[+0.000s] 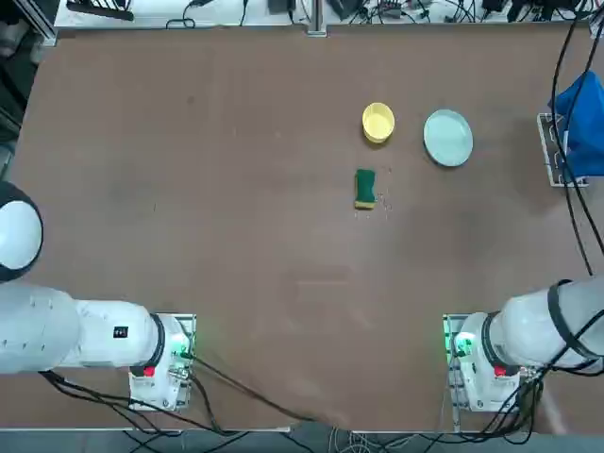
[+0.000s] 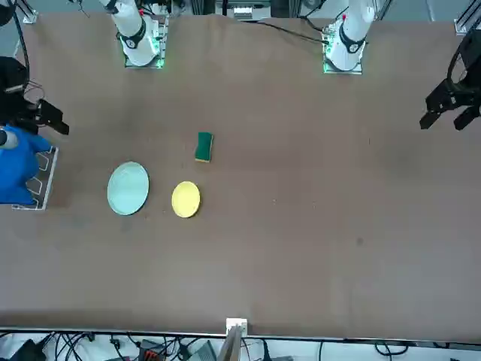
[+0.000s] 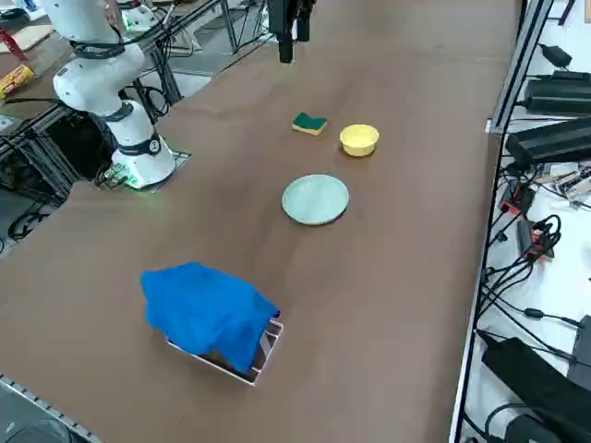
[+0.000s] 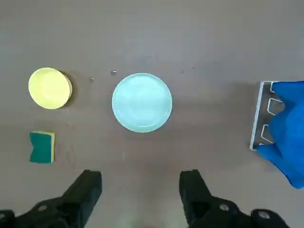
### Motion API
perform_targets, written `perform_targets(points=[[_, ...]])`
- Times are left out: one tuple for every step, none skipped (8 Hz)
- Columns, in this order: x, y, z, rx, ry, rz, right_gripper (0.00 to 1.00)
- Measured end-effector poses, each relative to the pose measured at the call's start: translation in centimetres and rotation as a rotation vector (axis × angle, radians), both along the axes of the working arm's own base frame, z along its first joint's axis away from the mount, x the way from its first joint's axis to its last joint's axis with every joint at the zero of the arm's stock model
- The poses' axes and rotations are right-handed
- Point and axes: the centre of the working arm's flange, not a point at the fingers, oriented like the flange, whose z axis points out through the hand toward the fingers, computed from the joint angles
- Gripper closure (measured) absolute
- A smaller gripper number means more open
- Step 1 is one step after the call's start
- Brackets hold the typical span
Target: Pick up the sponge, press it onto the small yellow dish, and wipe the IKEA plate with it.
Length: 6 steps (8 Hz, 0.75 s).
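Note:
The sponge (image 1: pixel 365 188) (image 2: pixel 204 147) (image 3: pixel 309 124) (image 4: pixel 42 147), green on top with a yellow layer, lies flat on the brown table. Just beyond it stands the small yellow dish (image 1: pixel 377 122) (image 2: pixel 186 199) (image 3: pixel 359 139) (image 4: pixel 50 88). The pale blue-green IKEA plate (image 1: pixel 447 138) (image 2: pixel 128 188) (image 3: pixel 315 199) (image 4: pixel 142 101) sits beside the dish, toward the robot's right. My right gripper (image 4: pixel 141 183) hangs high above the table, open and holding nothing. It is on the robot's side of the plate and touches none of the three.
A blue cloth (image 1: pixel 580 123) (image 2: pixel 19 165) (image 3: pixel 208 314) (image 4: pixel 287 128) drapes over a metal rack at the table's right edge, near the plate. Cables run along the far edge and beside the right arm's base (image 1: pixel 477 363).

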Motion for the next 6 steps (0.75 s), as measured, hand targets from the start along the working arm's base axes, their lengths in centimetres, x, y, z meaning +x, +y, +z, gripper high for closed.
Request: perform_targets(points=[[0.00, 0.00, 0.00, 0.000, 0.000, 0.000, 0.00], [0.00, 0.01, 0.00, 0.000, 0.000, 0.000, 0.00], [0.00, 0.01, -0.01, 0.000, 0.000, 0.000, 0.00], [0.00, 0.01, -0.02, 0.000, 0.001, 0.000, 0.00], [-0.01, 0.01, -0.05, 0.000, 0.001, 0.000, 0.00], [0.00, 0.03, -0.31, 0.000, 0.008, 0.001, 0.00]])
